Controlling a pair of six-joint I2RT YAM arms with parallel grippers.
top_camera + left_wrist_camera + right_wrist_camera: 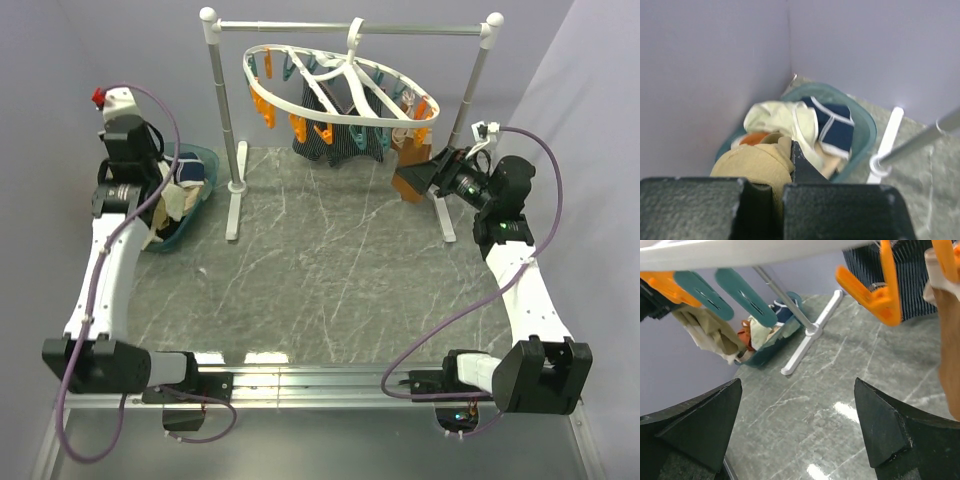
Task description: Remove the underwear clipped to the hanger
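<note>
The hanger (352, 68) hangs from the rail (300, 26) at 12 o'clock in the top view. A striped brief (335, 143) is clipped below its middle and a brown brief (408, 150) at its 3 o'clock end.

The right gripper (797, 427) sits just beside that brown brief with its jaws spread wide and nothing between them. It is probably placed there to take the cloth and pull it down out of its pin.

At 9 o'clock the left gripper (785, 160) is pressed together, pinching a beige brief (752, 162) above the teal basket (865, 130). A navy brief (837, 130) and pale ones already lie in the basket. Held there, the beige brief should fall into the basket once released.
</note>
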